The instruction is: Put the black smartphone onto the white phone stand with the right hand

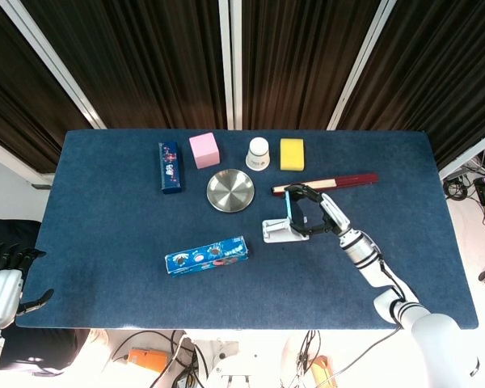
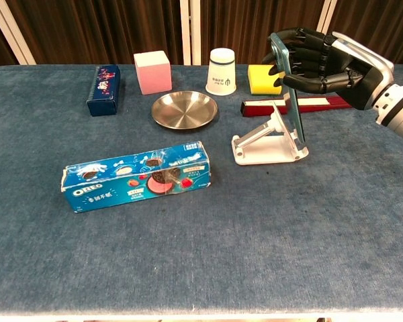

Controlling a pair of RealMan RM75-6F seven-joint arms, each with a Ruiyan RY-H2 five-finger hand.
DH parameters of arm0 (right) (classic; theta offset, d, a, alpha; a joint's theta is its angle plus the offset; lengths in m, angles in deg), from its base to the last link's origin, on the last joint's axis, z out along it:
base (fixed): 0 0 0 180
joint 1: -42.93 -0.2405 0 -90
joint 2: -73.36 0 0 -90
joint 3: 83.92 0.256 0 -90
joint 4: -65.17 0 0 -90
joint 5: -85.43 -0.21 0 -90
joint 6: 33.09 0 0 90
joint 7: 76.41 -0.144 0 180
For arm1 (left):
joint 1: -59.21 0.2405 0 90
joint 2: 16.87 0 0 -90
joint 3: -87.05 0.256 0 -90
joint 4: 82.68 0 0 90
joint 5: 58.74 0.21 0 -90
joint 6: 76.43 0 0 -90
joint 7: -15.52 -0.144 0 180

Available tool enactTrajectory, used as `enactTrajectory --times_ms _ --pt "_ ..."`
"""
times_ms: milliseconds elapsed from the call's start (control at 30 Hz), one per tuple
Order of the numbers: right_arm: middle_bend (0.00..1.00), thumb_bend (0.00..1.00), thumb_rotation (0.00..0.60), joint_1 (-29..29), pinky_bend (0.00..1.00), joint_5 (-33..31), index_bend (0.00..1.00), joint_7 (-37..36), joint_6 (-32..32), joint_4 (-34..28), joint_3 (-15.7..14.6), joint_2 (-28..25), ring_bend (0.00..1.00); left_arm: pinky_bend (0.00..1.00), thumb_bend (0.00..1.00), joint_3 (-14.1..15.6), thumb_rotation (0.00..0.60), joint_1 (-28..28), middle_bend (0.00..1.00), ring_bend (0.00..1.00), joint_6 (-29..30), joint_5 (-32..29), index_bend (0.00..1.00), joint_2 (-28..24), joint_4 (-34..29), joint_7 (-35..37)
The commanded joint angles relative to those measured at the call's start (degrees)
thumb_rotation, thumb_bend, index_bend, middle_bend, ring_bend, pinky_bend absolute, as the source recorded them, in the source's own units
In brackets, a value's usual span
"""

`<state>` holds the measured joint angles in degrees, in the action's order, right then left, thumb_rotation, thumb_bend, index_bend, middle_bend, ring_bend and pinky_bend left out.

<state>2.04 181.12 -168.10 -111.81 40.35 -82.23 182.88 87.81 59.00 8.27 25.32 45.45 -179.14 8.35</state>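
My right hand (image 2: 326,67) (image 1: 317,215) grips the black smartphone (image 2: 287,90) (image 1: 288,213), held upright and seen edge-on with a teal rim. The phone's lower end is down at the right side of the white phone stand (image 2: 265,143) (image 1: 276,229), just in front of its sloped back; whether it rests on the ledge I cannot tell. The stand sits on the blue table right of centre. My left hand (image 1: 6,275) hangs off the table's left front corner, fingers apart, holding nothing.
Behind the stand lie a dark red long box (image 2: 342,102), a yellow sponge (image 2: 264,79), a white cup (image 2: 221,71), a steel plate (image 2: 185,109), a pink cube (image 2: 153,72) and a dark blue box (image 2: 103,80). An Oreo box (image 2: 136,176) lies front left.
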Motion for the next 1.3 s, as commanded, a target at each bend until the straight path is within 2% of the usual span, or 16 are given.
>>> enactTrajectory --times_ms 33,467,833,1300 --pt "0.51 0.56 0.600 -0.20 0.45 -0.15 0.60 -0.71 0.37 1.53 -0.49 0.89 0.39 0.00 0.12 -0.07 0.600 -0.08 0.22 0.10 -0.09 -0.12 0.25 -0.12 -0.23 -0.21" --pt "0.51 0.52 0.600 0.51 0.41 -0.85 0.56 -1.89 -0.41 4.00 -1.30 2.32 0.35 0.00 0.12 -0.21 0.600 -0.42 0.22 0.10 -0.43 -0.09 0.25 0.14 -0.10 -0.17" --pt "0.51 0.50 0.600 0.76 0.38 -0.67 0.55 0.32 -0.69 4.92 -2.29 3.46 0.33 0.00 0.12 0.02 0.600 -0.15 0.22 0.10 -0.27 0.00 0.25 0.55 1.06 0.78" --pt "0.49 0.41 0.600 0.63 0.35 -1.28 0.52 1.57 -0.16 5.74 -2.40 4.26 0.30 0.00 0.12 0.22 0.600 -0.24 0.22 0.10 -0.82 0.09 0.25 0.52 1.50 2.08"
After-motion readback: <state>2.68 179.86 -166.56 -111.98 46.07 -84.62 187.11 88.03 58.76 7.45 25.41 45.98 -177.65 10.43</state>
